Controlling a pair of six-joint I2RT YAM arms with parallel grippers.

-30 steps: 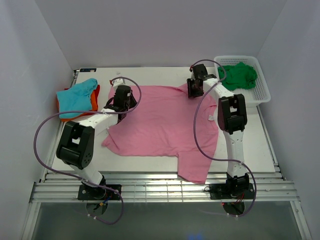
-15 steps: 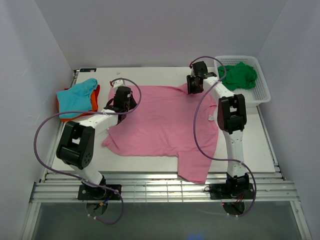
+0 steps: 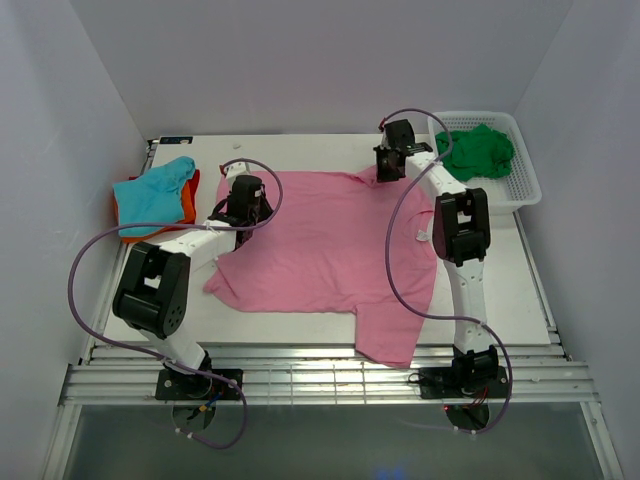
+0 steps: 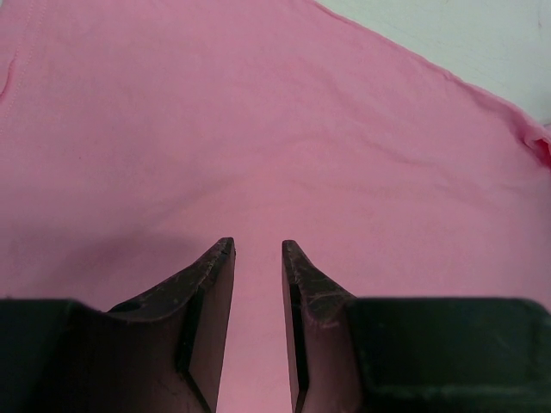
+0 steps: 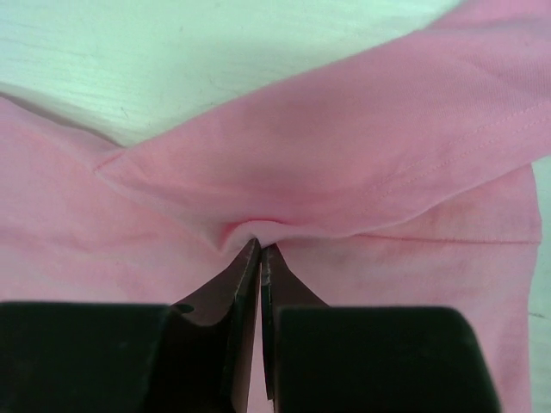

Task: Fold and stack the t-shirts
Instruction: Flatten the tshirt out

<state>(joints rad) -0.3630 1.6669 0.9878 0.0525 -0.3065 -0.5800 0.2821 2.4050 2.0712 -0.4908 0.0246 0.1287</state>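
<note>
A white mesh basket (image 3: 510,196) sits at the table's (image 3: 300,150) far right corner.

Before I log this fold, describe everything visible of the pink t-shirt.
The pink t-shirt looks like soft, plain cotton with stitched hems. It lies spread mostly flat on the table, its near-right part reaching the front edge. The right gripper is shut, pinching a pucker at its far edge. The left gripper is open over its left side.
</note>
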